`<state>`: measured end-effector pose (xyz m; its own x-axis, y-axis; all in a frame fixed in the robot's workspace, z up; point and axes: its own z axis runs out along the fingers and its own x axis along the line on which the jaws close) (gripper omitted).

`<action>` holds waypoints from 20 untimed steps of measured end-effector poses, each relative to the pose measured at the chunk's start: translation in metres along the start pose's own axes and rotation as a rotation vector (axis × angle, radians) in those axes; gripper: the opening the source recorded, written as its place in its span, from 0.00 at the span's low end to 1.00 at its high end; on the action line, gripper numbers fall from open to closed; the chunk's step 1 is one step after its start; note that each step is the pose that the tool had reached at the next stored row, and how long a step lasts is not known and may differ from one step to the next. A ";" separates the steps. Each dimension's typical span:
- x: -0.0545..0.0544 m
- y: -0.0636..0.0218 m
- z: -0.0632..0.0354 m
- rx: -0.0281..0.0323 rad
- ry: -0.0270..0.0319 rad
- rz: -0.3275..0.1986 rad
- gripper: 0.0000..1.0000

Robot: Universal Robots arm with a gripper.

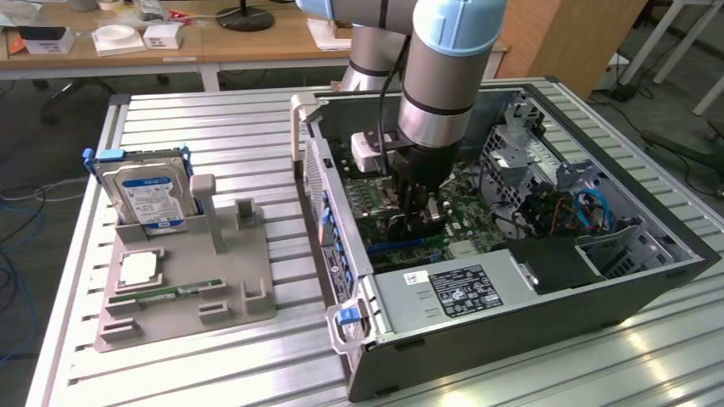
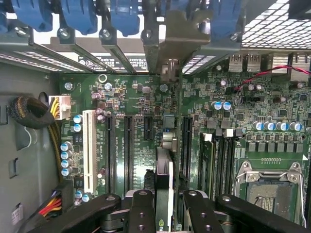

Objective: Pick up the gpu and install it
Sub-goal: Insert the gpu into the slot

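No text, brand or number is resolving clearly enough to read.

- The hard drive (image 1: pixel 142 195) is carrying a blue-and-white label; its print is too small to read.
- The power supply (image 1: pixel 396 303) is carrying a black label (image 1: pixel 464 290) with white print and a white sticker (image 1: pixel 415 277); both are illegible.
- The motherboard (image 2: pixel 141 155) is showing fine white lettering that is unreadable.
- The graphics card (image 2: pixel 164 167) is showing a cut-off green mark.
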<state>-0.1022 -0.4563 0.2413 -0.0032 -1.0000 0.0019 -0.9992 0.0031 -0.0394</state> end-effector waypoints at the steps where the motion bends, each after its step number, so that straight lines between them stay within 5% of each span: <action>1: 0.000 0.0001 0.0002 -0.0001 0.0001 0.000 0.27; 20: 0.000 0.0046 0.0017 0.0000 0.0000 0.000 0.27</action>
<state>-0.1067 -0.4562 0.2394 -0.0030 -1.0000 0.0018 -0.9992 0.0029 -0.0395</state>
